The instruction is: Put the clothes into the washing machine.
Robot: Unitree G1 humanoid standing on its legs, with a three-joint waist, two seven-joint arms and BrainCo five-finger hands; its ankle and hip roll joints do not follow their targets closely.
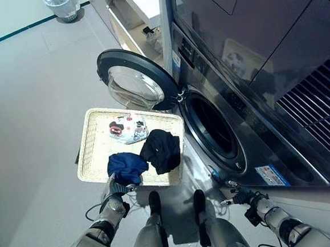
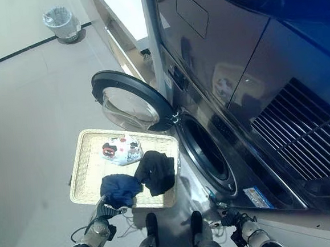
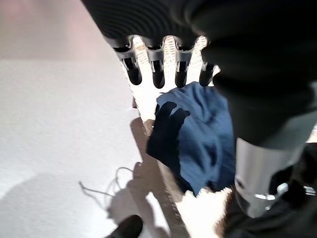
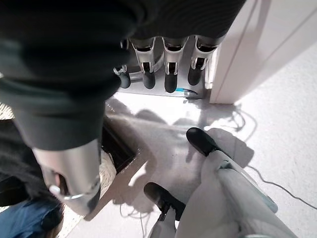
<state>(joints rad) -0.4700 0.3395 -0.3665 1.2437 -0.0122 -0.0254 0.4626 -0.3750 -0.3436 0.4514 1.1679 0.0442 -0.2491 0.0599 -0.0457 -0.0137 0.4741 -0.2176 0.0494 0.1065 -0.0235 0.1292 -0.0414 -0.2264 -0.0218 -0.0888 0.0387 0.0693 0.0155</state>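
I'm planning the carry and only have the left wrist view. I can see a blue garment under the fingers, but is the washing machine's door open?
Observer: Yes. The round door is swung wide open, and nothing blocks the drum opening.
Operator: Is anything else in the basket besides the blue piece?
Observer: Two more. A black garment lies beside the blue garment, and a white printed garment lies toward the far rim of the wicker basket.
Operator: Where is the right hand?
Observer: The right hand is low by the machine's front, below the drum opening. Its fingers are relaxed and it holds nothing.
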